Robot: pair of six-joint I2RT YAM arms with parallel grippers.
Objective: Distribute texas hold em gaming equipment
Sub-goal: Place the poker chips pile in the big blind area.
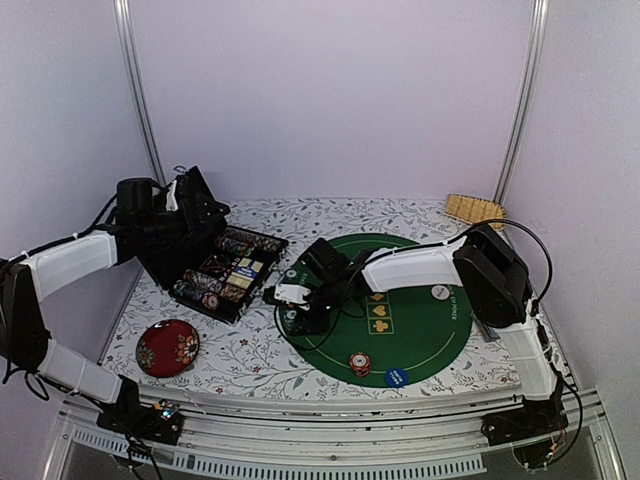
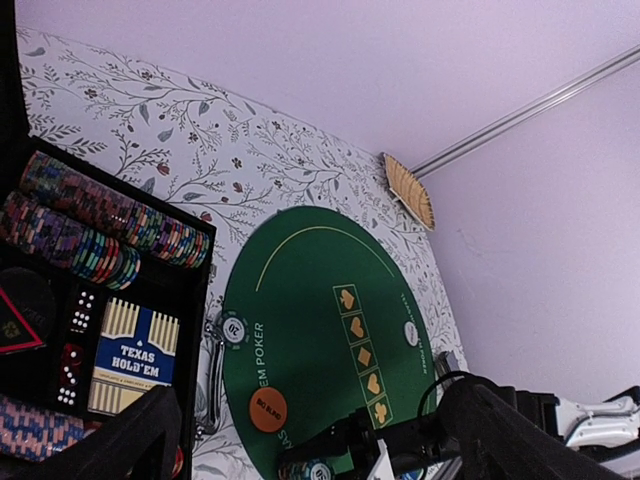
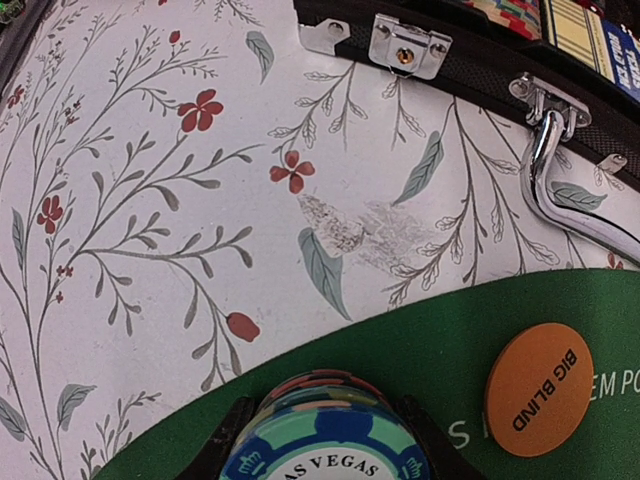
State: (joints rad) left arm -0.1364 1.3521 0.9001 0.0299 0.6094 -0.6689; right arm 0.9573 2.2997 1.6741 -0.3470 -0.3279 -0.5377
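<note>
chip stack [image 3: 322, 410], green and blue with striped edges, is sitting pinched between the right fingers [image 3: 232, 445], which are standing partway closed with one on each side, so the grip is holding the column as one piece. whether its base is touching the green mat [image 1: 420, 330] or hanging just above it, i cannot tell; it is lying over the mat's rim, where the floral tabletop [image 3: 130, 200] is beginning. just ahead and to the right of these fingers, apart from the stack, the orange big blind disc [image 3: 538, 388] is lying flat on the mat, so the chips are probably being set down as that seat's share. further ahead, the open case [image 1: 215, 270] is showing its handle [image 3: 560, 170]

left fingers [image 2: 130, 435] are spreading wide and gripping nothing, hovering above the case with the chip rows [image 2: 100, 225] and the card box [image 2: 135, 360] below them, seemingly poised to fetch the next piece. well away from both sets of fingers, a red chip stack [image 1: 360, 363] and a blue disc [image 1: 396, 377] are resting on the mat, looking already dealt out
</note>
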